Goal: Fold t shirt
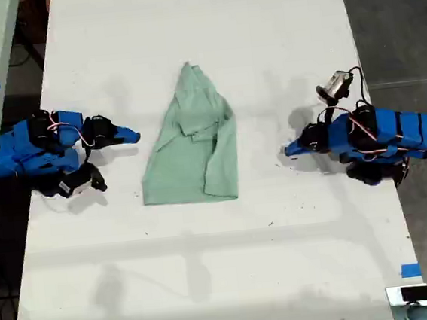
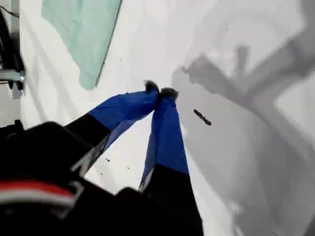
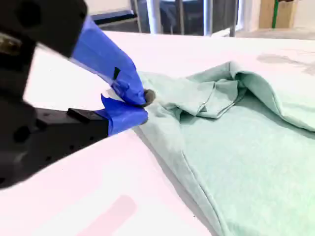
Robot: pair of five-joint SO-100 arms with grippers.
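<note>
One t shirt point(image 1: 194, 150), pale mint-green cloth, lies wrinkled near the middle of the white tabletop point(image 1: 224, 265); in the exterior view it tapers to a point toward the far edge and ends in a broad straight hem toward the near edge, with a folded ridge of cloth along the side on the exterior view's right. My first gripper point(image 2: 160, 91) — blue-taped jaws brought together at the tips, nothing between them — hangs over bare tabletop, apart from the shirt; a corner of the cloth and a small dark mark point(image 2: 202, 117) on the surface show in its wrist view. My second gripper point(image 3: 142, 105) — blue-taped jaws narrow, almost closed — sits at the shirt's edge, its tips just beside or touching the cloth; whether any cloth is pinched I cannot tell. Blue tape point(image 1: 410, 269) marks the tabletop's near corner at the exterior view's right.
</note>
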